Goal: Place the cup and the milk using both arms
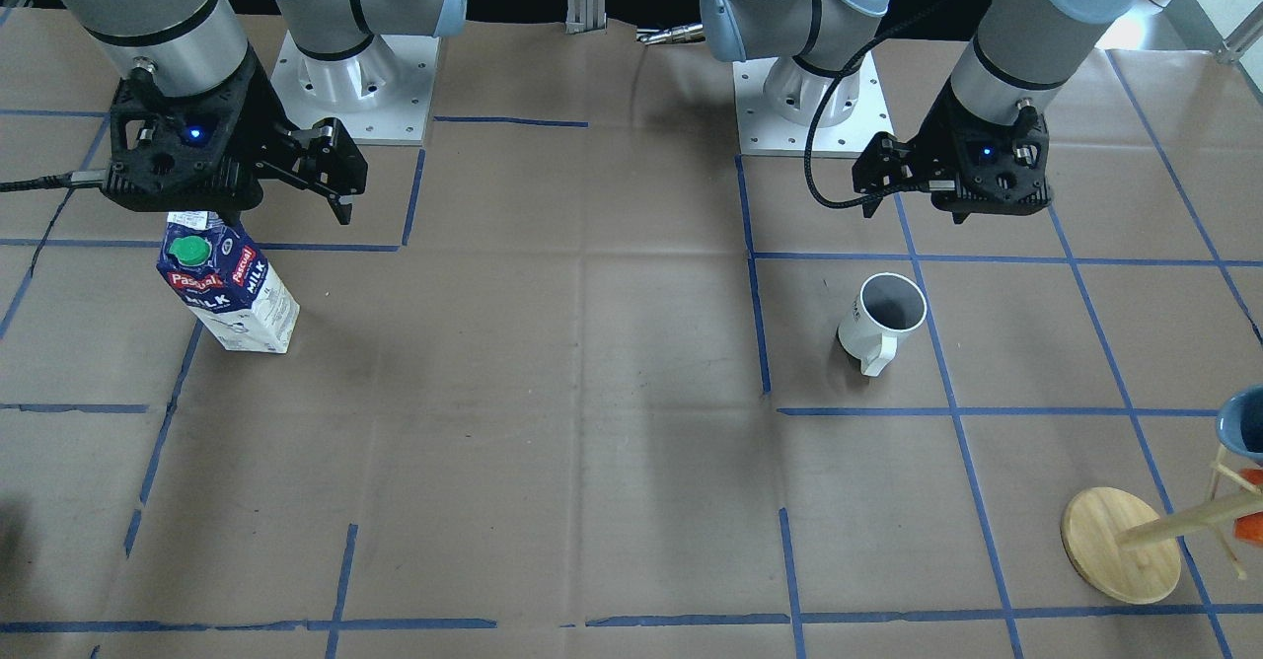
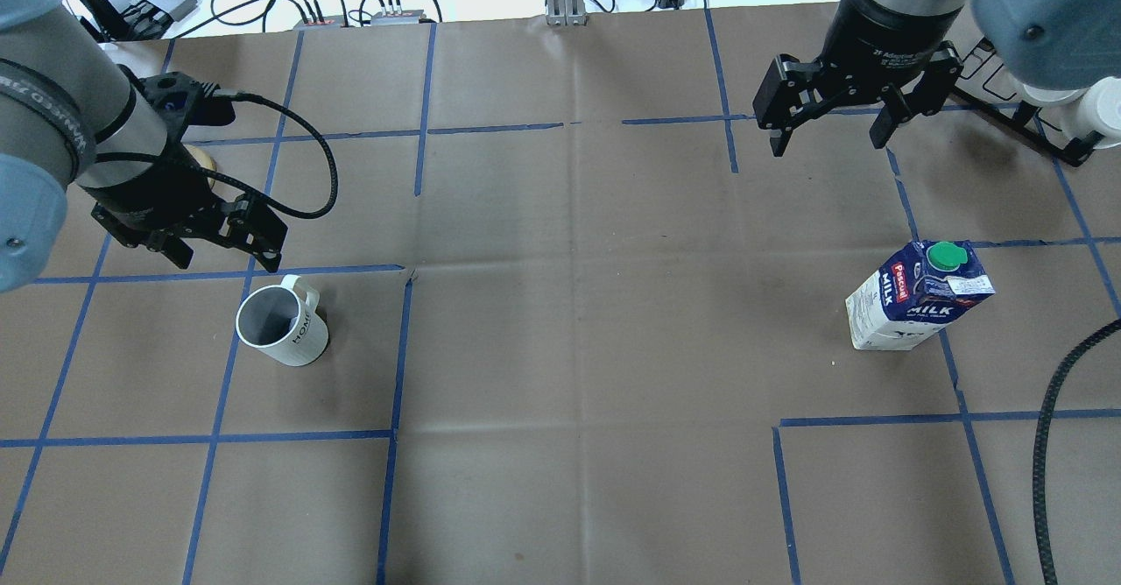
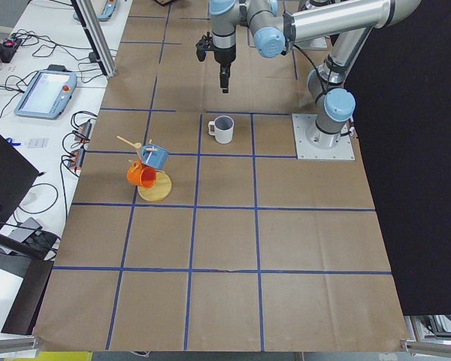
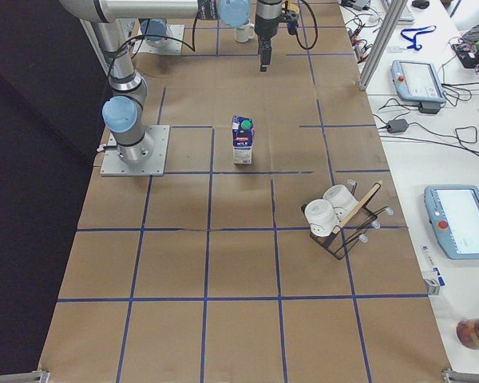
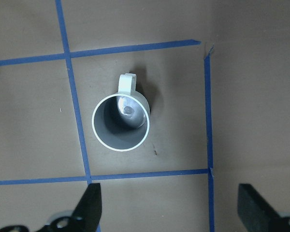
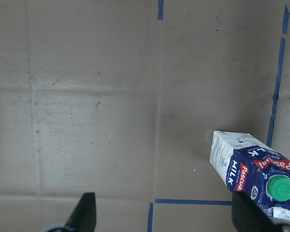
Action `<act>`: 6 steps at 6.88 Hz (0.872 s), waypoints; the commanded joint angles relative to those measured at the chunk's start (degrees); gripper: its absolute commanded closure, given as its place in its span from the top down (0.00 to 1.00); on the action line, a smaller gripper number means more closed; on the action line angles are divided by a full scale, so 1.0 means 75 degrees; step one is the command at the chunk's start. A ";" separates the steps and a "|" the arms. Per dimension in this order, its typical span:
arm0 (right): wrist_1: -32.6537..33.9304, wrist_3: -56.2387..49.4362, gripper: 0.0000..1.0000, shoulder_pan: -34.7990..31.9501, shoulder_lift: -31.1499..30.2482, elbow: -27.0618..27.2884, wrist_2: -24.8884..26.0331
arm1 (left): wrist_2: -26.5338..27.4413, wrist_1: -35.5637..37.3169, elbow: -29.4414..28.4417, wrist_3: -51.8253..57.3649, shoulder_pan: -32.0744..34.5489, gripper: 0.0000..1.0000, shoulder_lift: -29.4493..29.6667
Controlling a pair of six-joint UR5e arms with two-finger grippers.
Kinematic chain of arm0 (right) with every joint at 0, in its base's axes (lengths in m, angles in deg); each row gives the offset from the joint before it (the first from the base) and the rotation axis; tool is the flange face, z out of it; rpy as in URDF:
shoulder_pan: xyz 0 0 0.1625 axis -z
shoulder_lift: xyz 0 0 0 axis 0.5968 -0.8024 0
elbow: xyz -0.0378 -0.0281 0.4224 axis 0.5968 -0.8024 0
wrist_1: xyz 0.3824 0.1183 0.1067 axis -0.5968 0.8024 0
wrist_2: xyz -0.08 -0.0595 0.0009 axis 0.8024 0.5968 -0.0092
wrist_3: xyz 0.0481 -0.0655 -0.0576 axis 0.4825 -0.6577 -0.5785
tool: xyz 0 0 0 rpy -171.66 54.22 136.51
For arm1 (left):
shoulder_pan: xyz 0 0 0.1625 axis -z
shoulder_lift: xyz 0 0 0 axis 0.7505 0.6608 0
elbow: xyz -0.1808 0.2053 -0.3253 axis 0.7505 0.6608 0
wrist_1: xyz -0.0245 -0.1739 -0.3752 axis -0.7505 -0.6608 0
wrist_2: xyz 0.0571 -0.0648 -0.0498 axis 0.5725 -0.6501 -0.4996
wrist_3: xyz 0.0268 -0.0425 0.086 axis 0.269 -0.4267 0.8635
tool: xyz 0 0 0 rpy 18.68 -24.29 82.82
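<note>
The cup (image 2: 282, 327) stands upright on the brown paper inside a taped square, handle towards the far side; it also shows in the front view (image 1: 883, 319) and the left wrist view (image 5: 121, 121). My left gripper (image 2: 226, 257) hangs open and empty high above the table, near the cup. The milk (image 2: 920, 305) stands upright on my right side, green cap on top; it also shows in the front view (image 1: 229, 289) and at the lower right of the right wrist view (image 6: 253, 169). My right gripper (image 2: 825, 143) hangs open and empty above the table, apart from the milk.
A wooden mug tree (image 1: 1125, 541) with a blue and an orange mug stands at my far left. A black rack (image 4: 335, 219) with white cups stands at my far right. Blue tape lines grid the paper. The two arm bases (image 1: 345, 77) (image 1: 809, 97) sit at the table's robot side.
</note>
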 commanded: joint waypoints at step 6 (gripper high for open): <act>0.0000 0.0000 1.00 0.0000 -0.0002 0.0000 0.0021 | -0.0197 0.2715 0.1282 0.1513 -0.1184 0.96 0.1282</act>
